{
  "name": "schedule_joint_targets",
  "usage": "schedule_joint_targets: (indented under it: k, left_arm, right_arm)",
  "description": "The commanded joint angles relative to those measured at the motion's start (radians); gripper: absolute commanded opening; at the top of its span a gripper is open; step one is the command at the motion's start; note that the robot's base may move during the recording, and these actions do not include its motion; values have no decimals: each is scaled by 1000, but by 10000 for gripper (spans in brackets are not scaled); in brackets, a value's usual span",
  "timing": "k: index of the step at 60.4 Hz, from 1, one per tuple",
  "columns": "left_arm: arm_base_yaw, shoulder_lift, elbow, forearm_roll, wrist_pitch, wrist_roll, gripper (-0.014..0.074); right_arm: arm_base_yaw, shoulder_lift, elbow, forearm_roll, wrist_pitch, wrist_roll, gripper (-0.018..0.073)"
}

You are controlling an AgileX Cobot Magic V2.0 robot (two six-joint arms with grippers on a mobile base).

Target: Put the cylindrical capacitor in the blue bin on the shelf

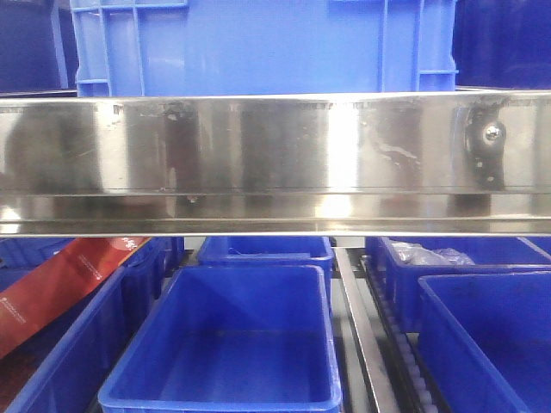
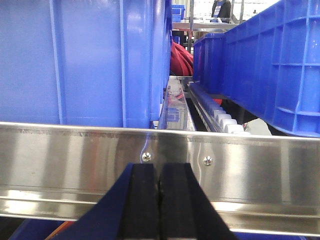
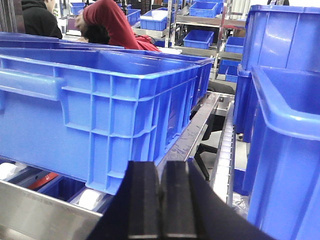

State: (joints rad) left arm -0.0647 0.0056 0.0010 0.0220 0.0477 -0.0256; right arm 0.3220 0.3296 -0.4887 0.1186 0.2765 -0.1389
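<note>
- The left pincer (image 2: 159, 186), two black rubber-faced fingers seen from its wrist camera, is pressed together with only a thin seam between the pads; nothing shows between them.
- Just beyond it runs the shiny brushed stainless-steel shelf rail (image 2: 240, 160), horizontal, with two small screws near the fingertips.
- Above that rail stands a large blue ribbed plastic crate (image 2: 80, 60) on the left and another blue crate (image 2: 270, 65) on the right, with a steel divider strip and a white roller track (image 2: 220, 117) between them.
- The right pincer (image 3: 160, 192), the same black padded kind, is likewise closed pad against pad, holding nothing visible.
- Ahead of it sits a blue ribbed crate with a handle lip (image 3: 100, 110); a second blue crate (image 3: 285, 165) is at the right, a roller track between.
- In the front view the steel rail (image 1: 275, 163) crosses the frame; below it an open blue rectangular bin (image 1: 228, 344) looks empty inside, flanked by other blue bins.
- The small dark cylindrical capacitor cannot be found in any view.
</note>
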Motion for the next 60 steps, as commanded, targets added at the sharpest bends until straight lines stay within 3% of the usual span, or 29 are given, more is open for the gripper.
schedule_joint_targets:
  k: [1,9,21,30,49,60]
  left_arm:
    - [0,-6,-1,1,-21,-4,-111]
    - [0,-6,-1,1,-21,-4,-111]
    - [0,-6,-1,1,-21,-4,-111]
    - [0,-6,-1,1,-21,-4,-111]
    - [0,-6,-1,1,-21,-4,-111]
    - [0,-6,-1,1,-21,-4,-111]
  right_arm:
    - [-5,-6,3,-16,-19,-2,-168]
    - [-43,-6,6,-25,0,-2,-168]
    - [-232,-69,110,-8,-48,11,-168]
    - [-322,-168,249,-8,-107,64,-168]
    - [-340,-330,487,-18,-159,64,-168]
    - [-340,-330,489,-22,-140,64,-168]
